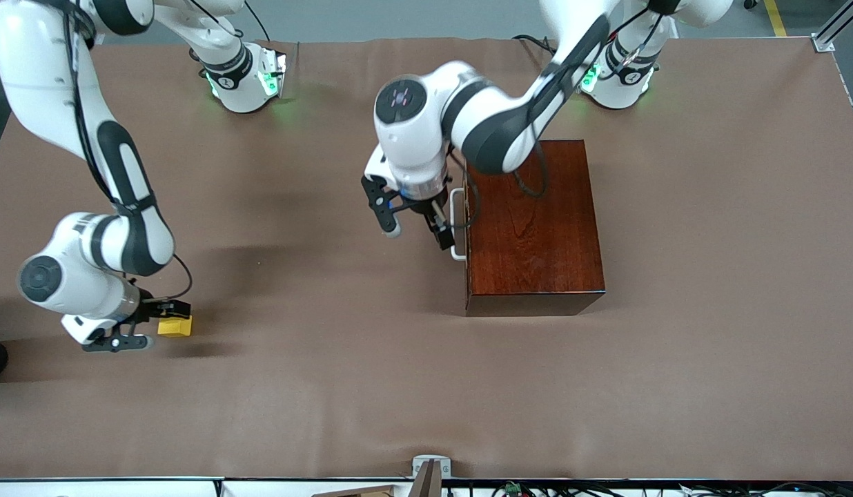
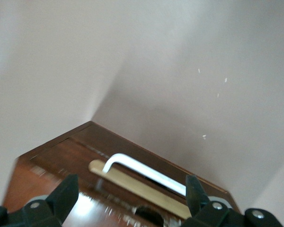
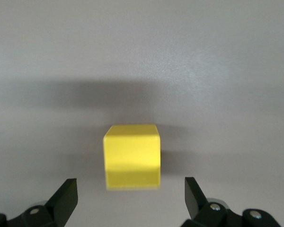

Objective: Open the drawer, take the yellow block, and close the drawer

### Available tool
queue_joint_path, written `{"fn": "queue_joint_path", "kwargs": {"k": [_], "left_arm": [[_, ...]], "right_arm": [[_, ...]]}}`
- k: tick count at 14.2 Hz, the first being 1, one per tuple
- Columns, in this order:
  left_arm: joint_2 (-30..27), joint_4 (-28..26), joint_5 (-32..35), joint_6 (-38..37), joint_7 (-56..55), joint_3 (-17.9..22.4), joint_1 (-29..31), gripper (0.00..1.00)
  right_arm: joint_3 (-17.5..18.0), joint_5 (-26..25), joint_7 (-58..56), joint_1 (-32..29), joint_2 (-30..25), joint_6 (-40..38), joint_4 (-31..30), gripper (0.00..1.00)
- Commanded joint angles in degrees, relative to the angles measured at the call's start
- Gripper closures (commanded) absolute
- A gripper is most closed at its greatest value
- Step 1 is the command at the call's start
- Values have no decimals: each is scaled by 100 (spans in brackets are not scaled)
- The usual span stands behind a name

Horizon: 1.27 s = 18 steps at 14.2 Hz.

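The yellow block (image 1: 175, 326) (image 3: 131, 156) rests on the brown table toward the right arm's end. My right gripper (image 1: 154, 326) (image 3: 130, 191) stands open low over the table beside it. The block lies just ahead of the fingertips, free of both. The mahogany box (image 1: 533, 221) stands mid-table with its drawer (image 2: 61, 163) pushed in. The white handle (image 1: 457, 224) (image 2: 146, 171) faces the right arm's end. My left gripper (image 1: 416, 233) (image 2: 131, 191) hangs open in front of the drawer, fingers spread well above the handle.
A brown mat (image 1: 399, 386) covers the whole table. Both arm bases (image 1: 243, 83) stand at the edge farthest from the front camera. A small bracket (image 1: 430, 469) sits at the nearest edge.
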Motion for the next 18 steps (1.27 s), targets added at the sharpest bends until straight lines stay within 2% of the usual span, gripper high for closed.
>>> {"fn": "queue_joint_path", "kwargs": {"k": [1,3,7,11,15,16,18], "left_arm": [[-622,-183,-432,-236,-138,-30,484,0],[-992,-183,-548,-762,-217,40,608,0],[-1616,-192,-495,-1650,-261,49,1441,0],[-2038,-245,-469,-2012,-534,40,2408,0],[-2258,-236,-688,-2213,-525,31,3095,0],[-2302,-245,-671,-2484,-569,40,3157,0],[-2417,-315,-723,-2601,-691,31,3411,0]], "right_arm": [[10,-57,58,-16,-731,-741,-149,0],[19,-162,67,10,-1136,-1322,-149,0],[45,-724,847,343,-2041,-2412,-149,0],[80,-681,999,362,-2736,-2914,-167,0],[54,-524,990,300,-3115,-3266,-97,0],[54,-497,1016,300,-3150,-3467,26,0],[54,-479,1025,309,-3107,-4090,647,0]]}}
